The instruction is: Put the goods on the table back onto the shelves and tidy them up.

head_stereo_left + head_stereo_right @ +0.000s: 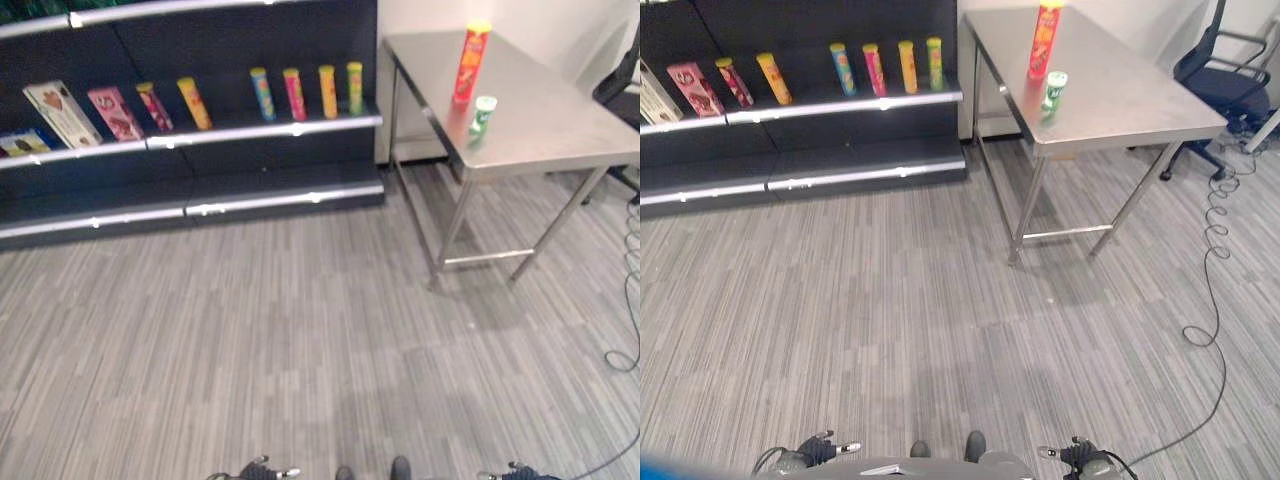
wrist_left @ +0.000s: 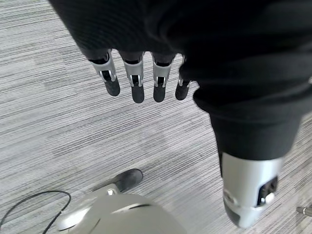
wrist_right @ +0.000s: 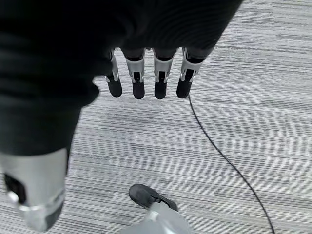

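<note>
Two goods stand on the table (image 1: 1140,110), both upright near its shelf-side edge: a tall red-and-yellow tube (image 1: 1045,40) toward the back, and a short green-and-white can (image 1: 1054,90) just in front of it, near but apart.

Shelves (image 1: 200,130), dark, with pale front rails, against the wall left of the table. Stock on the middle shelf:
- four slim tubes (image 1: 305,92) standing upright in a row at the right end, spaced evenly;
- two more tubes (image 1: 175,104) standing upright, further left;
- a pink box (image 1: 113,112) and a white box (image 1: 62,113), both upright;
- a blue pack (image 1: 22,143) at the far left, partly cut off.
The lower shelf looks bare; the upper shelf is cropped, contents not legible.

Left hand (image 2: 141,78): hanging over the grey striped floor, fingers straight and relaxed, nothing in it. Right hand (image 3: 146,78): likewise over the floor, fingers straight, nothing held.

Status, as a judgement: no item from the table is in hand or in transit, and the robot stands well away from both table and shelves. Outstanding: walk to the table, carry the tube and the can across, set them on a shelf, probably beside the upright row. The tubes and boxes on the shelf do not look due for straightening.
</note>
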